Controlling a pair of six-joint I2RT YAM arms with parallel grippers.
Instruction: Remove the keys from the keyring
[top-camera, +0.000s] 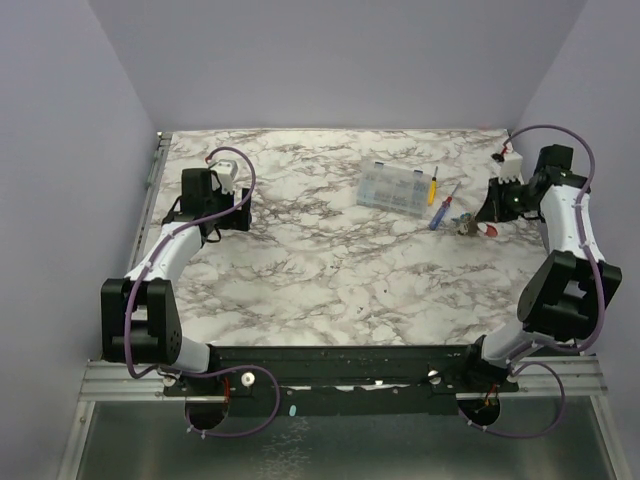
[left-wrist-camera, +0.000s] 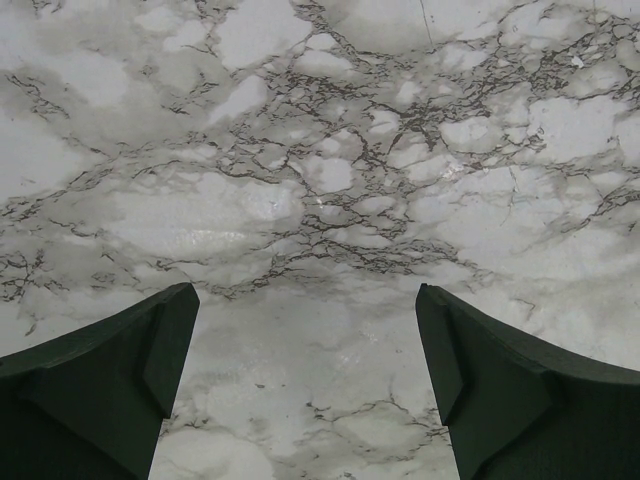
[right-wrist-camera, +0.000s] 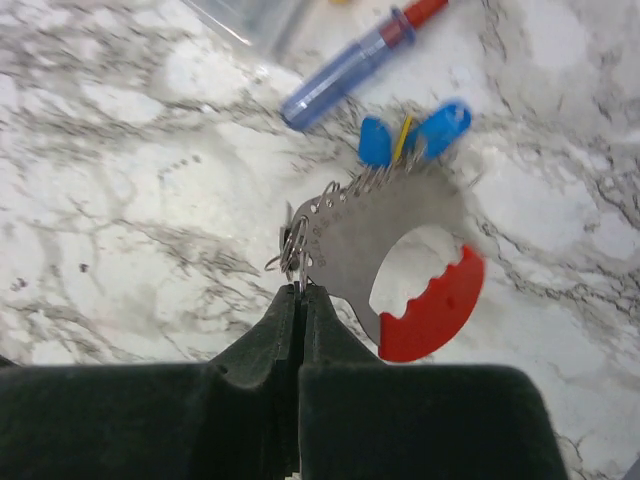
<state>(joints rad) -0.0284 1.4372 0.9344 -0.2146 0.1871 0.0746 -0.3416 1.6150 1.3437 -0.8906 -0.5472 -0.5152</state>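
Note:
The keys (right-wrist-camera: 412, 135) are a small bunch with blue plastic heads, hanging above the marble beside a flat silvery metal tag (right-wrist-camera: 375, 235) with a red curved end (right-wrist-camera: 435, 310). A small wire keyring (right-wrist-camera: 293, 245) hangs at the tag's left edge. My right gripper (right-wrist-camera: 301, 290) is shut on thin metal at this ring, raised over the table. In the top view the right gripper (top-camera: 480, 220) is at the far right with the bunch (top-camera: 464, 222). My left gripper (left-wrist-camera: 305, 295) is open and empty over bare marble, at the far left in the top view (top-camera: 243, 212).
A blue-handled screwdriver (right-wrist-camera: 345, 68) lies just beyond the keys, also in the top view (top-camera: 443, 208). A yellow-handled screwdriver (top-camera: 432, 186) and a clear plastic parts box (top-camera: 392, 187) lie behind it. Purple walls enclose the marble table (top-camera: 320, 270).

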